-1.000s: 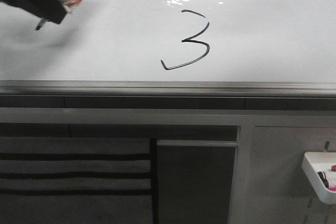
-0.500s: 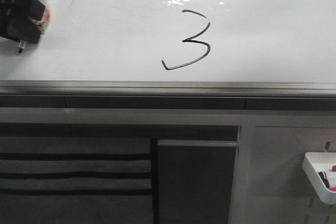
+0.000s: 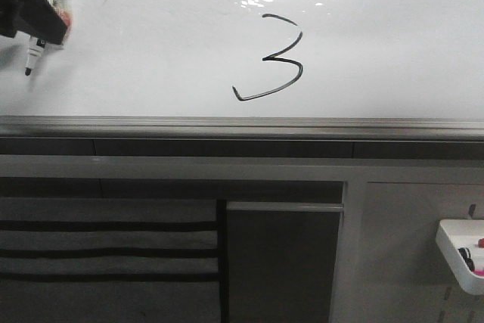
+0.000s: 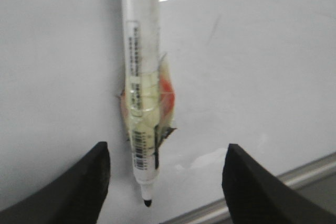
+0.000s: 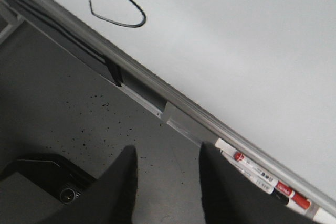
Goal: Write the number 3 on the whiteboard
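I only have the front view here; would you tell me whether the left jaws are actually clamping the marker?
Observer: No. In the left wrist view the left gripper has its jaws wide apart. The marker sits between them, touching neither, with clear tape wrapped round its middle.
Operator: Thank you. Is its tip capped?
Observer: It is uncapped; the dark tip is bare.
Operator: And where is the right arm? I don't see it at all.
Observer: The right gripper is open and empty, over a grey surface beside the whiteboard. Spare markers with red parts lie along the board's metal edge.
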Motion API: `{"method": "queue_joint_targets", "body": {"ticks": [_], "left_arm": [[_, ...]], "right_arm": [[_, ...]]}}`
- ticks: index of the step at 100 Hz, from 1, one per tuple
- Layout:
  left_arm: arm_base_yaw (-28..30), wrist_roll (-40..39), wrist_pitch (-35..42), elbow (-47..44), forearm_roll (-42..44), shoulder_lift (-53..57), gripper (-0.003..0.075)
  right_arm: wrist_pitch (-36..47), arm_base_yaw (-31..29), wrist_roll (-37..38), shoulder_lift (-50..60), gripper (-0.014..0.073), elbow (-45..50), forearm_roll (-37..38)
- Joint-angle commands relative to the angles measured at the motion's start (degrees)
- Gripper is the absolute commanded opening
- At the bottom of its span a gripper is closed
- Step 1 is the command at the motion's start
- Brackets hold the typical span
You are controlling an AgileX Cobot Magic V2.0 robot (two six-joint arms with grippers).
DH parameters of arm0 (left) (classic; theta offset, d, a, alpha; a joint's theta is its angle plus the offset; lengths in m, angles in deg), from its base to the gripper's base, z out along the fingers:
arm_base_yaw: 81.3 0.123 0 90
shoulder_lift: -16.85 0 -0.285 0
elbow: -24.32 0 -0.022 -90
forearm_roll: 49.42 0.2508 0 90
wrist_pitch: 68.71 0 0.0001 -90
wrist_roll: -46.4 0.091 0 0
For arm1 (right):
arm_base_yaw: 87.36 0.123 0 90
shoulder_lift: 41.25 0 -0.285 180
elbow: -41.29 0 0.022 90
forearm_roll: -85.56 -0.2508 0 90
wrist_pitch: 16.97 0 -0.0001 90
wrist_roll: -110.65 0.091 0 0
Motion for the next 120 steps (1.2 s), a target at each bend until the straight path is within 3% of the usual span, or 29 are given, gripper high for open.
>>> {"method": "queue_joint_targets", "body": {"ticks": [1, 15, 28, 48, 61, 89, 120], "left_arm": [[0.12, -0.22, -4.06, 2.89, 2.33, 6.6, 0.0436], [0.12, -2.87, -13.5, 3.5, 6.77, 16.48, 0.0368], [0.12, -12.98, -21.06, 3.5, 17.72, 26.32, 0.024], [0.12, -26.14, -22.99, -0.8, 28.46, 38.93, -0.0021], [0.12, -29.8, -17.29, -7.55, 28.95, 46.22, -0.0018], [0.12, -32.51, 6.09, -21.74, 27.71, 54.11, -0.0018], [0.12, -32.51, 7.5, -28.5, 27.71, 54.11, -0.0018]], "right_arm": [[1.89, -2.51, 4.22, 4.31, 0.0244, 0.0, -0.07], [7.39, -6.53, 9.17, 12.89, 0.0244, 7.31, -0.07], [10.93, -7.69, 11.14, 23.2, 0.0237, 14.76, 0.03], [11.2, -7.69, 16.94, 35.45, 0.0065, 22.18, 0.92], [11.53, -7.69, 21.05, 41.63, -0.0074, 25.99, 3.3], [10.2, -7.69, 23.08, 46.71, -0.0074, 29.61, 5.47], [8.85, -7.69, 23.08, 46.71, -0.0074, 29.61, 5.47]]}}
